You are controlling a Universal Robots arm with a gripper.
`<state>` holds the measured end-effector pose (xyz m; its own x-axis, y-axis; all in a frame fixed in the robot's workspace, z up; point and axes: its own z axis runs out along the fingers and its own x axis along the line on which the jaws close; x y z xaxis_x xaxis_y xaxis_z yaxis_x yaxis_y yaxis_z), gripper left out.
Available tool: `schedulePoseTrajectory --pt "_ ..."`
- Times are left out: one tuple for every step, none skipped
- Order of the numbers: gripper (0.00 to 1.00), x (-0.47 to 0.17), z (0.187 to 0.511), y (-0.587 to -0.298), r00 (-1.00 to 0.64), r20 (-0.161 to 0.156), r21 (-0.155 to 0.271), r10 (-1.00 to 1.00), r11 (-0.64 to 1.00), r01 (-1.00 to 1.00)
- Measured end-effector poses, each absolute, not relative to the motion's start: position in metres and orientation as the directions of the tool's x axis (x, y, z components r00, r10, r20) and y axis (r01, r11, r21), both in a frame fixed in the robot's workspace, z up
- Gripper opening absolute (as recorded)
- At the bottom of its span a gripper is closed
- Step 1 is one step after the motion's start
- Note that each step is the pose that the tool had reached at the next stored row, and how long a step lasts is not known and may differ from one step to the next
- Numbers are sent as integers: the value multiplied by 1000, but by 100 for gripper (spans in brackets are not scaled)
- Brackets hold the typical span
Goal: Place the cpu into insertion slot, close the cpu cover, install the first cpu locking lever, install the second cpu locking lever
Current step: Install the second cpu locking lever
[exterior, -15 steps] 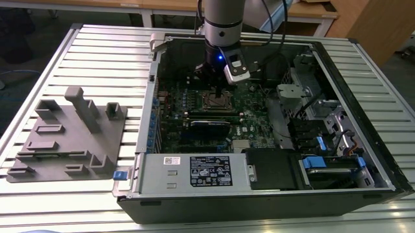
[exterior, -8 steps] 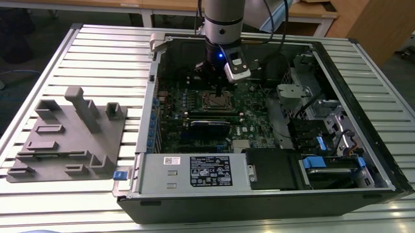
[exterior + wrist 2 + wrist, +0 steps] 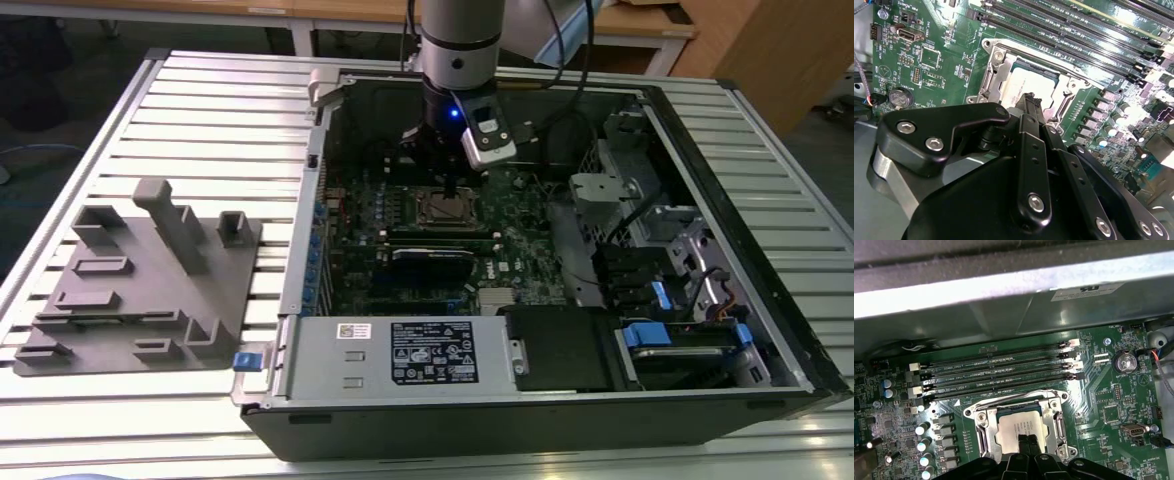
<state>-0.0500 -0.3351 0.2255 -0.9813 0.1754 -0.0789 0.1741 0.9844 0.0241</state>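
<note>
The cpu lies flat in the insertion slot on the green board, its dull silver top showing. The cpu cover lies down around it, framing the chip through its window. A thin metal lever rod runs along the socket side nearest the capacitors. My gripper hangs just above the chip inside the open computer case. Its two black fingers are pressed together, shut, with nothing between them, and the tips point at the cpu's top.
Long black memory slots run beside the socket. A coin battery and a row of capacitors stand nearby. The case holds a power supply and drive bays. A grey fixture lies at the exterior view's left.
</note>
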Motion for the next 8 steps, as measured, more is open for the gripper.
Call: schedulePoseTrajectory --pt "11 -50 226 -335 -981 -79 24 175 984 174" --pt "11 -50 226 -335 -981 -79 24 175 984 174" --pt "11 -50 226 -335 -981 -79 24 175 984 174" --pt "11 -50 226 -335 -981 -79 24 175 984 174" --pt "11 -50 226 -335 -981 -79 24 175 984 174" --pt "11 -50 226 -335 -981 -79 24 175 984 174" --pt "11 -50 226 -335 -981 -79 24 175 984 174" --pt "11 -50 226 -335 -981 -79 24 175 984 174"
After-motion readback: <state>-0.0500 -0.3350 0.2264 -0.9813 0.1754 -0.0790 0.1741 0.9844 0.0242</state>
